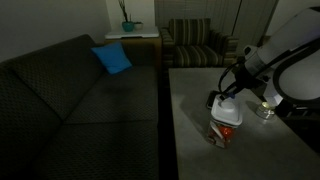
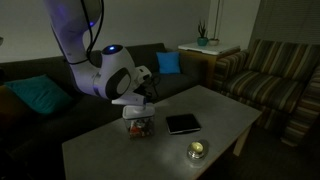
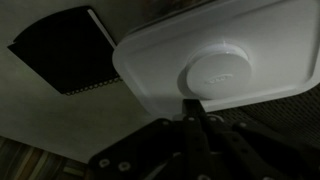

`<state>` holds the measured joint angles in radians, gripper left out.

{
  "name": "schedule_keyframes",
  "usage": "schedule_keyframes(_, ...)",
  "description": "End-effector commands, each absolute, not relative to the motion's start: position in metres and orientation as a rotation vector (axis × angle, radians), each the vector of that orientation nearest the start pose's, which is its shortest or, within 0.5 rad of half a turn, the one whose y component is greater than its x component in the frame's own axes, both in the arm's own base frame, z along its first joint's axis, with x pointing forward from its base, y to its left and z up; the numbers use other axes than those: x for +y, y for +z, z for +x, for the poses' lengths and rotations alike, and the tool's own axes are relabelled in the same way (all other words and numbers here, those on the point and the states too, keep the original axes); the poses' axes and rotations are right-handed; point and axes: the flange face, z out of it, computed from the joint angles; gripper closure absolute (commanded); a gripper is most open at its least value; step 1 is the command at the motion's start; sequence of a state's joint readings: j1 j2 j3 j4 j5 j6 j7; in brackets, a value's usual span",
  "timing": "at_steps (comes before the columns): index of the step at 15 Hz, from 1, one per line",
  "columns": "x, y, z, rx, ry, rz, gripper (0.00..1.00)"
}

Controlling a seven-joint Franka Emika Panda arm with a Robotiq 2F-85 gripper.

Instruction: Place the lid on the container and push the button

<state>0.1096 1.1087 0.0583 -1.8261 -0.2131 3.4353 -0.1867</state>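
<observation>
So we've got the gripper [image 3: 193,106] shut and empty at the top of the lid [image 3: 215,55]. In the wrist view the two fingers meet with nothing between them, and we can see a round raised disc in the middle of the lid's top.

In both exterior views the lid [image 1: 228,108] sits directly over the container [image 1: 225,131], covering its top. It looks a bit tilted to us. We honestly can't tell if it's fully seated on the rim, since the room is dim and the gap, if there is one, is too small to make out. In an exterior view the container [image 2: 138,126] shows red and white things through its clear sides below the lid [image 2: 130,103], with the gripper [image 2: 135,96] coming down from above.

The container stands on the grey table [image 2: 230,125]. Just beside it lies a flat black notebook [image 2: 183,123], which also shows at the upper left of the wrist view. Nearer the front edge of the table in that exterior view is a small shiny tin [image 2: 197,150], well apart from the container.

Around the table there's a dark sofa [image 1: 70,100] with a blue pillow [image 1: 112,58] on it, and a striped armchair [image 1: 195,45] off at the far end.
</observation>
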Motion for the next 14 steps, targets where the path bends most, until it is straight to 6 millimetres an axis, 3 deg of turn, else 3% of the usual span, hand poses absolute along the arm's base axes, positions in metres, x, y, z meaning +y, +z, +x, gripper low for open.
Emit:
schedule_keyframes(1, 0.129, 0.013, 0.588, -0.712, -0.697, -2.966, 1.00)
schedule_keyframes(8, 0.147, 0.039, 0.584, -0.474, -0.423, -3.144, 1.00)
schedule_keyframes(14, 0.169, 0.050, 0.574, -0.465, -0.145, -3.126, 1.00)
